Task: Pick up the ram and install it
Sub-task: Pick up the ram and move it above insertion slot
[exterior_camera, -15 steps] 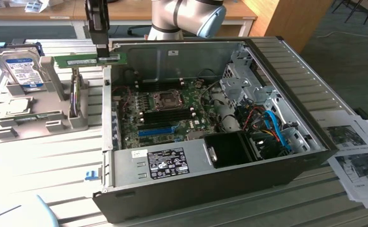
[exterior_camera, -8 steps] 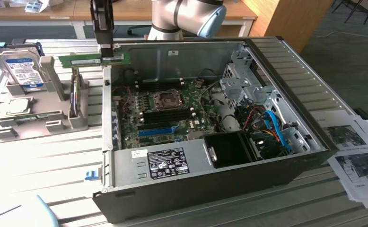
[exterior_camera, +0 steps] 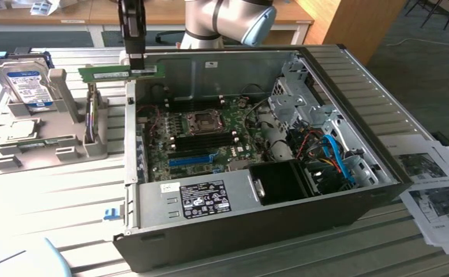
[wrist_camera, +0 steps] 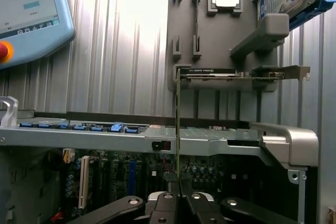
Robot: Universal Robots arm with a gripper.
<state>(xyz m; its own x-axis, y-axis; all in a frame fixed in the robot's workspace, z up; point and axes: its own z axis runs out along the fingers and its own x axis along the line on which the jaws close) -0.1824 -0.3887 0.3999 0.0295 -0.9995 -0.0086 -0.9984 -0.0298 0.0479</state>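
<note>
Now: claw [exterior_camera: 137, 65] pinching the ram [exterior_camera: 105, 73] over the case wall

My claw is pressed on the ram and holds it by the upper edge. The ram hangs level above the wall of the computer case [exterior_camera: 232, 228], beside the grey rack [exterior_camera: 36, 156]. I fear a knock on this wall would twist it in the grip.

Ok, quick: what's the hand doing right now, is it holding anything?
The hand is closed, holding the ram.

My fingers [exterior_camera: 136, 56]: clamped on the ram [exterior_camera: 105, 73].
Ram: level, over the open computer case [exterior_camera: 232, 236], at its rim on the exterior view's left.
Hard drive [exterior_camera: 24, 83]: upright in grey rack [exterior_camera: 67, 101].
</note>
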